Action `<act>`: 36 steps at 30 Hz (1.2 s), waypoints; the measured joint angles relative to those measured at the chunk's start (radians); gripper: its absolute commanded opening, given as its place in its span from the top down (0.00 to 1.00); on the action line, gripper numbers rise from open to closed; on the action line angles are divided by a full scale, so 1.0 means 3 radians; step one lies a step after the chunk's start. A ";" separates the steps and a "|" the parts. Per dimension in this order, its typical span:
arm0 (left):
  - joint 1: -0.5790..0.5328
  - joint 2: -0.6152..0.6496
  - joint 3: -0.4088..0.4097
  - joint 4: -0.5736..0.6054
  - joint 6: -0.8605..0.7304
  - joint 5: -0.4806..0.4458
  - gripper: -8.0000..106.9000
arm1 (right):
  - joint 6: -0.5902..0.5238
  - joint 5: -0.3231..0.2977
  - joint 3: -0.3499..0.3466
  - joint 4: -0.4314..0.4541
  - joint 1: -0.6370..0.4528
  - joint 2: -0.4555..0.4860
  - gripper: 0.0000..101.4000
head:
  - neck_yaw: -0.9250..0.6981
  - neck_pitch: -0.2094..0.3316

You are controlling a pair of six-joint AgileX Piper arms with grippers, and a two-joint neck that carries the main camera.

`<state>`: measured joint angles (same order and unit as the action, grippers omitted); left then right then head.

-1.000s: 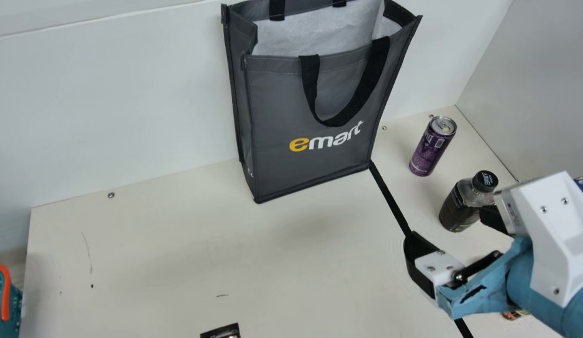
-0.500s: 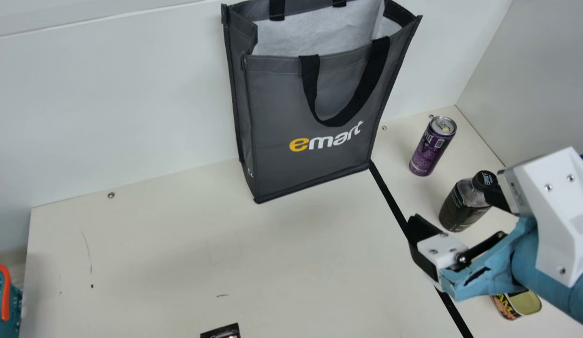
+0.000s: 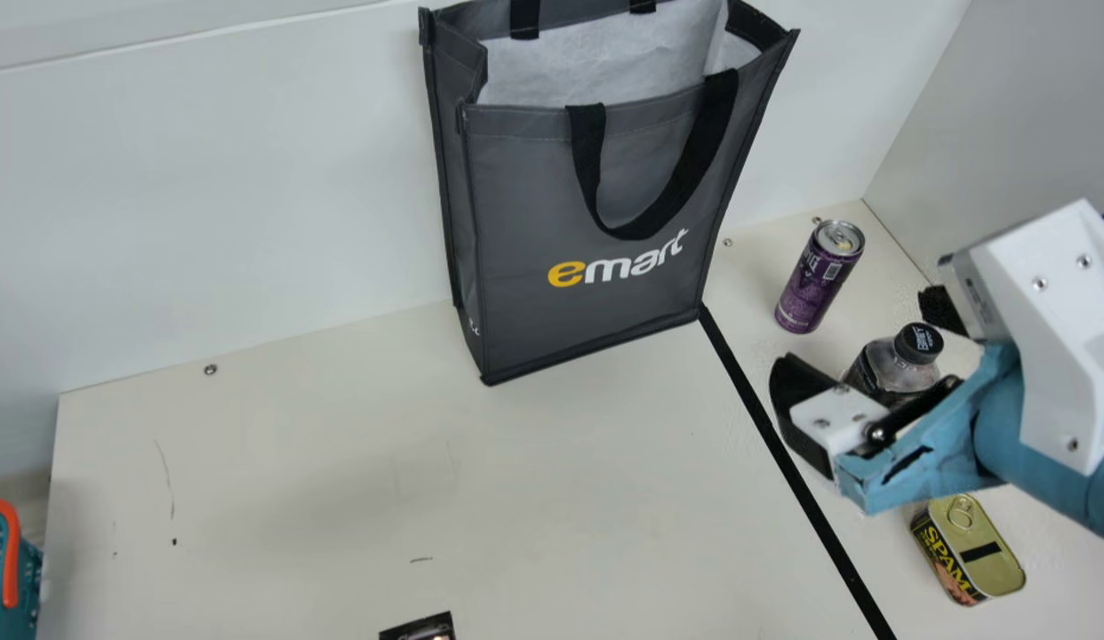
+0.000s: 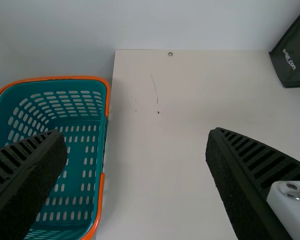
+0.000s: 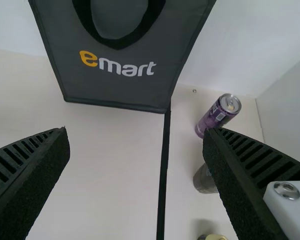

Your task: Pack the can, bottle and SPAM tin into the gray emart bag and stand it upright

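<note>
Emart bag (image 3: 525,222) stands upright, boxy smooth gray fabric.

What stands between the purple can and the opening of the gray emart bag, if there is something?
Only the gray bag itself: it opens at the top, so the purple can would likely need lifting over the rim. No separate object is visible between them.

A teal basket (image 4: 50,78) with an orange rim is seen at the left, beside the cream table (image 3: 561,498) – which is crossed, right of its middle, by a black strip (image 3: 830,538) – and backed by a white wall (image 3: 250,178)
</note>
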<state>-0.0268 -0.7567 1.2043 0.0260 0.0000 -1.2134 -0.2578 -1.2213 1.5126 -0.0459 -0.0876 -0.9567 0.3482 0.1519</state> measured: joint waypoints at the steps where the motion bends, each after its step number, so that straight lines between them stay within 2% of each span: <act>1: 0.0000 0.0000 0.0000 0.0000 0.0000 0.0000 0.15 | -0.0042 0.0004 0.0034 -0.0021 -0.0025 -0.0027 0.06 | 0.0000 0.0000; 19: 0.0000 0.0000 0.0000 0.0000 0.0000 0.0000 0.15 | -0.0788 0.0005 0.0683 -0.0437 -0.0456 -0.0577 0.06 | -0.0005 0.0000; 36: 0.0000 0.0000 0.0000 0.0000 0.0000 0.0000 0.15 | -0.1104 0.0000 0.1473 -0.0323 -0.0251 -0.1198 0.06 | -0.0005 0.0000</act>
<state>-0.0268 -0.7567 1.2043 0.0260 0.0000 -1.2134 -0.5888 -1.2212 1.9544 -0.1429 -0.1628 -1.3161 0.3467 0.1519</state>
